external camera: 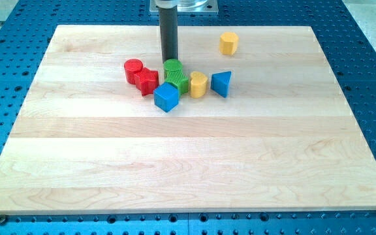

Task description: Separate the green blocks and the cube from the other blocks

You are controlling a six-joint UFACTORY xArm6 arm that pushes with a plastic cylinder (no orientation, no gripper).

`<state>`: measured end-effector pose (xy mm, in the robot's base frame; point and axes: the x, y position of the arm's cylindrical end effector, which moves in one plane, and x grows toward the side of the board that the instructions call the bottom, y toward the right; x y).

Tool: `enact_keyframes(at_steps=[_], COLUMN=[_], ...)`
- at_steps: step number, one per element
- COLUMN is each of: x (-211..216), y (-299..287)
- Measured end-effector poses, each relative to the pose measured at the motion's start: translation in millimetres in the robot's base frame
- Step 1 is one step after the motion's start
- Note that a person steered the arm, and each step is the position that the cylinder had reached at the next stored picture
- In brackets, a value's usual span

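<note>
Nearest the view's bottom, the wooden board [188, 176] lies bare for a long stretch, and the first thing met going up is the blue cube [166, 96], the lowest member of a tight cluster. Just above it and a shade to the view's right sit two green blocks so close that they read almost as one: a lower green block [180, 83] with ribbed sides and an upper green cylinder [172, 67]. I cannot tell whether they touch the cube, but no gap shows.

To the view's left of the cube sits a red ribbed block [147, 81], with a red cylinder [133, 69] just beyond it. To the view's right a yellow block [198, 84] presses against the green pair, and a blue triangular block [221, 83] stands just beside that. Farther up, well apart, sits a lone yellow block [228, 43].

Farthest back, the dark rod comes down from the view's top, and my tip [170, 61] is hidden low behind the green cylinder, seemingly touching it. The arm has no jaws to open or close, only this rod.

What matters is the line: tip, greens and cube stack almost straight down the view. A push toward the view's bottom would likely carry all three out together, though the yellow neighbour may drag along.
</note>
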<state>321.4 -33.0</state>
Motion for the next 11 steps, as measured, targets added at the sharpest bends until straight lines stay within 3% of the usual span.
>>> enact_keyframes(at_steps=[2, 4, 7, 9, 11], x=[120.1, 129.5, 93.1, 155.8, 166.9], y=[-0.9, 1.4, 28.4, 28.4, 38.7])
